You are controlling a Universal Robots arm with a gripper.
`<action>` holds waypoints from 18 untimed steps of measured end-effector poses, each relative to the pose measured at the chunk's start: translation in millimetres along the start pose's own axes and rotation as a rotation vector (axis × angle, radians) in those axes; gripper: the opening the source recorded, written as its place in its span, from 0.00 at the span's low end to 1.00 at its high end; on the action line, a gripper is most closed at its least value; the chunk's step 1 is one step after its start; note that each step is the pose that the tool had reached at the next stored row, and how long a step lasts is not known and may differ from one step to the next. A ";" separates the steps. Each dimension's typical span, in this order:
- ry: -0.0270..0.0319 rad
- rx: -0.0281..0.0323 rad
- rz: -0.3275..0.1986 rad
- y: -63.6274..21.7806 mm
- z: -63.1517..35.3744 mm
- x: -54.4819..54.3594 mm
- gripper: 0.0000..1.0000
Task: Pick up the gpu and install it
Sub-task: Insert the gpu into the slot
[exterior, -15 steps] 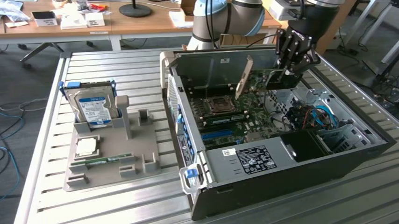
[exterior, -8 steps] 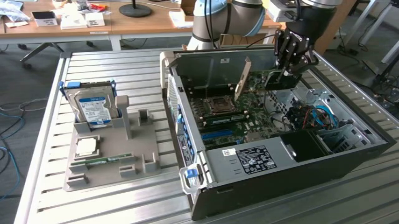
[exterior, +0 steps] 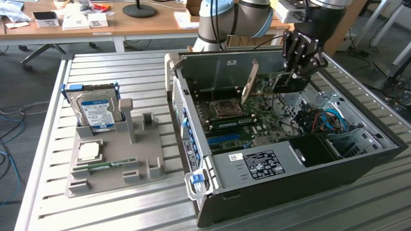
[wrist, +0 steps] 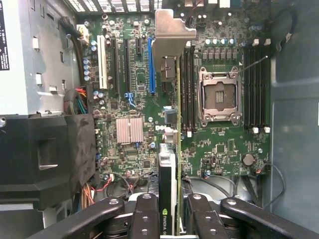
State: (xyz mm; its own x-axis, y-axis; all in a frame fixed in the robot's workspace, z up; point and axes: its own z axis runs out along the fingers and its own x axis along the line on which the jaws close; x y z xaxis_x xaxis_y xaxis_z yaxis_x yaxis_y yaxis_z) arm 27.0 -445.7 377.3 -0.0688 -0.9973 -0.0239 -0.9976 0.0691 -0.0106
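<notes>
My gripper (exterior: 297,71) hangs inside the open computer case (exterior: 359,159), shut on the gpu (exterior: 287,83). The card stands on edge above the motherboard (exterior: 257,115), its silver bracket (exterior: 249,82) pointing toward the case's rear wall. In the wrist view the gpu (wrist: 177,149) shows edge-on between my two black fingers (wrist: 147,214), my gripper (wrist: 172,221) clamped on its near end. Its bracket (wrist: 172,35) sits at the far end, just beside the blue expansion slot (wrist: 151,64). The card hovers over the board between that slot and the black memory slots.
The CPU socket (wrist: 219,94) and a finned heatsink (wrist: 129,130) lie on the board. A black drive cage (wrist: 45,154) crowds one side. On the exterior view's left, a grey holder (exterior: 144,168) carries a hard drive (exterior: 96,111), a processor chip (exterior: 88,151) and a memory stick (exterior: 106,166).
</notes>
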 end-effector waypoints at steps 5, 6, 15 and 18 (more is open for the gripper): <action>-0.0001 0.0000 0.000 0.3 2.7 0.1 0.27; 0.0000 -0.0001 0.000 0.4 3.2 0.1 0.27; -0.0001 -0.0001 0.000 0.5 5.9 0.2 0.27; 0.0000 0.0000 0.000 0.5 6.0 0.2 0.27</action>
State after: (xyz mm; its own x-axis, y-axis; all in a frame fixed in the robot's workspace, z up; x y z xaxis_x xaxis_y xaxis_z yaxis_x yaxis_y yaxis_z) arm 26.6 -445.8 371.2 -0.0688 -0.9973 -0.0238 -0.9976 0.0691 -0.0105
